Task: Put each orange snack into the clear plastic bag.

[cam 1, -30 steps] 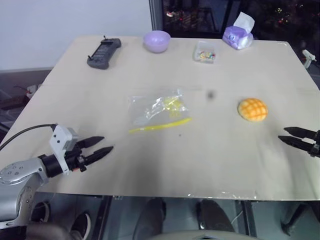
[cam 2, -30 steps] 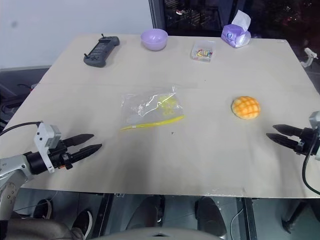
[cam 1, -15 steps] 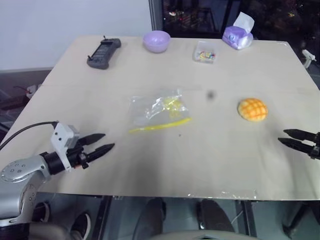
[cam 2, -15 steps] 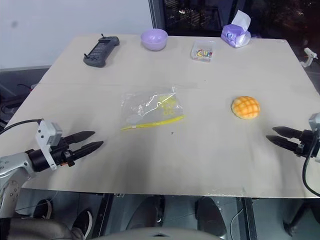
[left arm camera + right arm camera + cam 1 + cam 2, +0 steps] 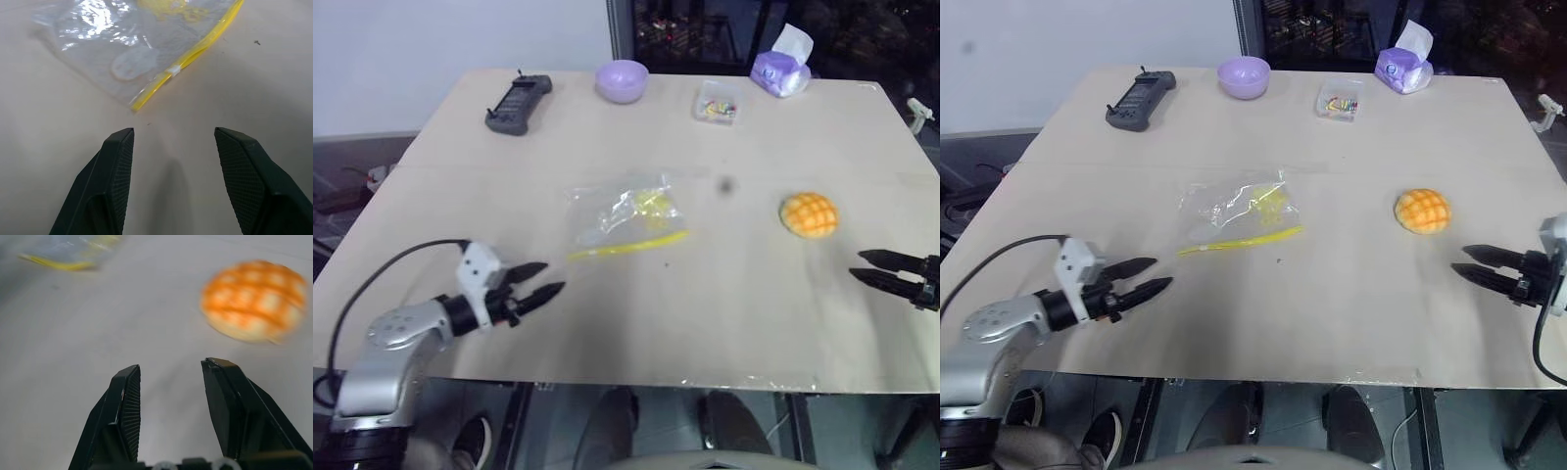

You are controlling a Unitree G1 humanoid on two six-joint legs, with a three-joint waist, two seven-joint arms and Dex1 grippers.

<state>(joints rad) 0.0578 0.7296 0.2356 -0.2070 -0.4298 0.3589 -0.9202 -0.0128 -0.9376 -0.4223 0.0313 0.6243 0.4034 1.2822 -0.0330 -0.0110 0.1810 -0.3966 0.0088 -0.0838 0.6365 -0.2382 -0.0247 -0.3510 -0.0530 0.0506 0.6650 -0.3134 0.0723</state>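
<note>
You see the bench under soft, even indoor light, and the windows behind it are dark with only small points of light. In the left wrist view the clear plastic bag gives white glare on its folds. In the right wrist view the orange snack is blurred, and the left eye view has a dark smudge near the middle.

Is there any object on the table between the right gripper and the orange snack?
No. Bare table lies between the right gripper, jaws open, and the orange snack. Nothing visible blocks the way.
</note>
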